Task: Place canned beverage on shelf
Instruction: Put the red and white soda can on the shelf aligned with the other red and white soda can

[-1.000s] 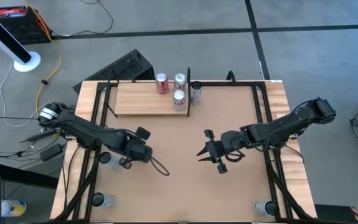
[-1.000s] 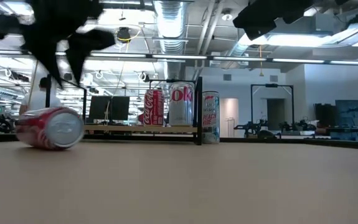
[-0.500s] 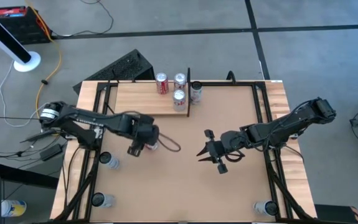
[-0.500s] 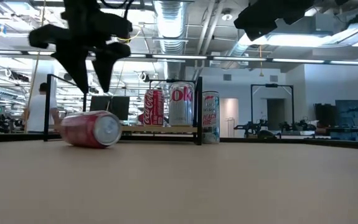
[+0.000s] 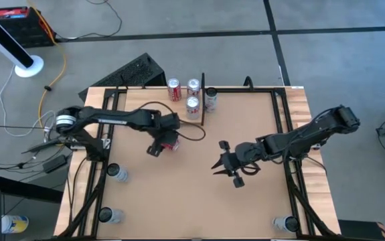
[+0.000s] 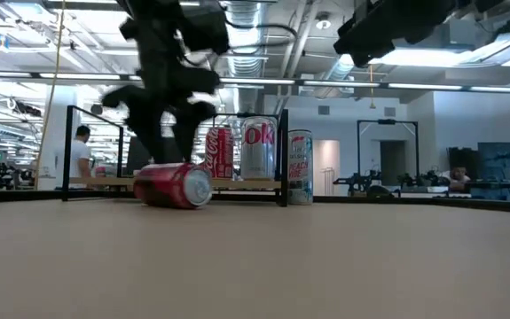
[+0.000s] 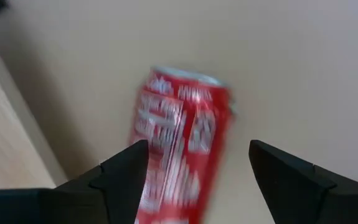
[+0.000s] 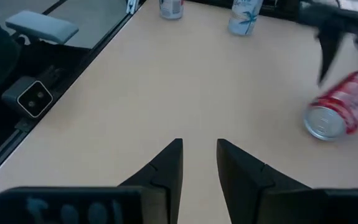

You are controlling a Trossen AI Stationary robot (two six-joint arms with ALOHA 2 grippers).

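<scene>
Still in the fetching step: left gripper (image 5: 160, 145) poised over red aluminium can (image 5: 170, 140) lying on its side on the tabletop just short of the pale wood plank shelf (image 5: 142, 107), fingers spread to either side, not gripping. Next calls for closing on it, lifting and standing it up. Three upright cans (image 5: 192, 104) crowding the shelf's black end piece. Right gripper (image 5: 220, 165) idle mid-table, fingers barely parted, empty.

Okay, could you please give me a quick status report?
Left gripper open over red can, lying sideways beside shelf. Right gripper idle mid-table. Nothing blocking.
</scene>
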